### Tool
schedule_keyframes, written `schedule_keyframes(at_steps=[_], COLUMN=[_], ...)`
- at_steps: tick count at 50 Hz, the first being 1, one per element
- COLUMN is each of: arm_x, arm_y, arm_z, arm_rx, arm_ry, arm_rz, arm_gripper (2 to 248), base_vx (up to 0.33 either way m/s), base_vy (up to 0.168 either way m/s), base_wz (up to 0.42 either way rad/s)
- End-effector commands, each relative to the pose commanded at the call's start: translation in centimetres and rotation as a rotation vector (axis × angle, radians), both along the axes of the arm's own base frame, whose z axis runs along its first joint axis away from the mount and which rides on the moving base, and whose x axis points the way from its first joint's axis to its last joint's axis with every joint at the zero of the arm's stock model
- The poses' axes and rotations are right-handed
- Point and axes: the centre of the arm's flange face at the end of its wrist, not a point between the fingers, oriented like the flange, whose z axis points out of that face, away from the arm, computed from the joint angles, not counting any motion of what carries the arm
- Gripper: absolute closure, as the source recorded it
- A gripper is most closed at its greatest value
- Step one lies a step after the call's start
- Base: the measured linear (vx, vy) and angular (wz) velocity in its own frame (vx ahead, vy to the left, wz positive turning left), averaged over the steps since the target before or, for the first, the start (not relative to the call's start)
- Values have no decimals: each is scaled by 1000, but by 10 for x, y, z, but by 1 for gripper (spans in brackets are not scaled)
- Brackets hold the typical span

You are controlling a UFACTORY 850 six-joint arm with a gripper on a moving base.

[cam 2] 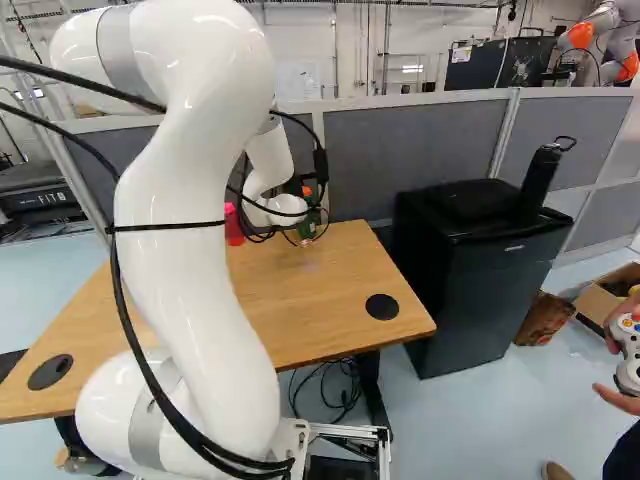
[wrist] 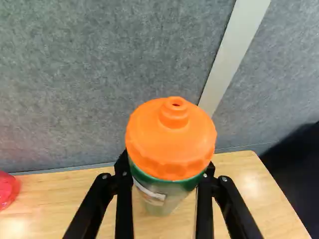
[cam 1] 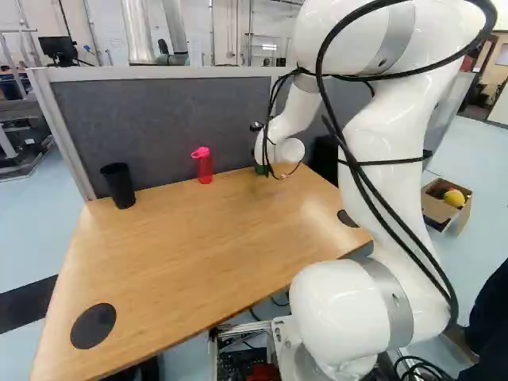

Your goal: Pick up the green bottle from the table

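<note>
Gripper holding green bottle low, near its base, fingers standing wide apart, pressing bottle from both sides. Bottle standing on table near far edge, grey partition rising just behind. In left base view, red bottle and black cup standing left of it.

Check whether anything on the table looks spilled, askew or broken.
Nothing stands out. The black cup and red bottle stand upright on the table, and the green bottle, held in the pincer, has its orange cap on. I see no spill or damage.
</note>
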Motion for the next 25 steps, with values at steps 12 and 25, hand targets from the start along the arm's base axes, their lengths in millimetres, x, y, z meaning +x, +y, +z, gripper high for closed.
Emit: schedule_keyframes(at_steps=[12, 25], arm_x=[-18, -44], arm_y=[7, 17], arm_z=[15, 31], arm_rx=[0, 0], arm_ry=[-13, -29], arm_rz=[13, 33], arm_gripper=[137, 137], base_vx=[0, 0], base_vy=[0, 0], base_wz=[0, 0])
